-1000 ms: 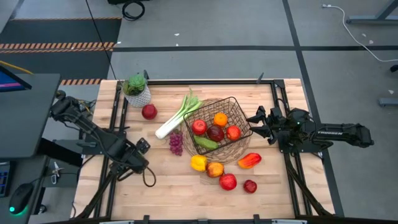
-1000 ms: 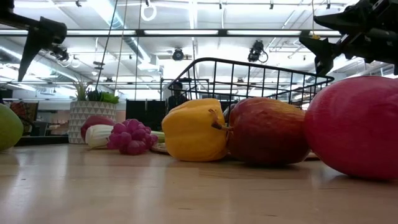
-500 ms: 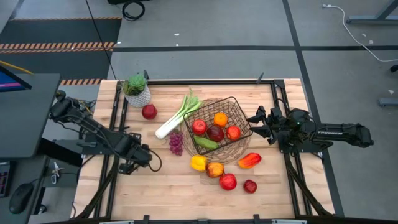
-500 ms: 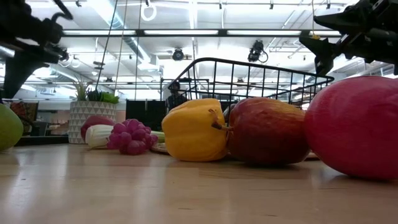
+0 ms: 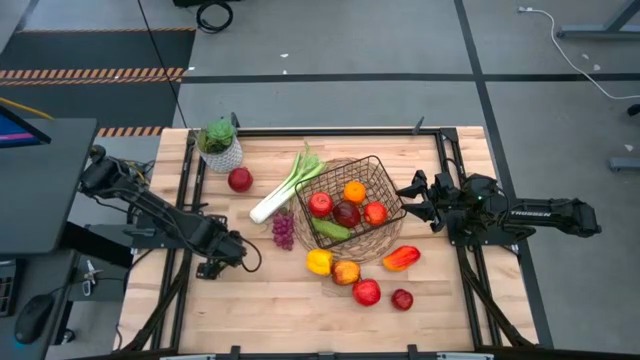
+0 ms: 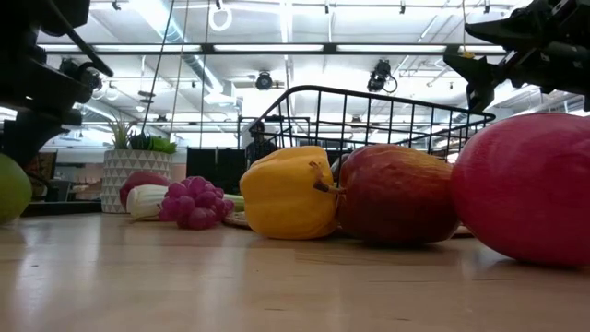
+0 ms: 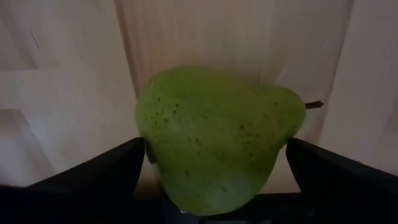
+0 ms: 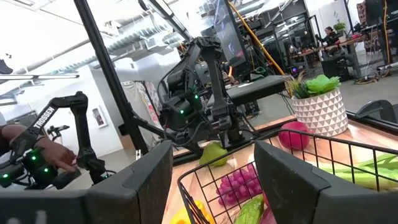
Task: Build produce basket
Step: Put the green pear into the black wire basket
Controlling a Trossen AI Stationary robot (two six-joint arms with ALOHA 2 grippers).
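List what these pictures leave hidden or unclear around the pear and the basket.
- High view: the pear is hidden under the left gripper.
- Left wrist view: the pear sits between the open jaws; contact with the fingers cannot be told.
- Low view: the pear is cut off by the picture's edge, and the yellow pepper and apple hide what lies in the basket.

The high view looks straight down on the whole table (image 5: 200, 300); the low view sits level at its edge. Both wrist views share the pear (image 7: 214, 137).
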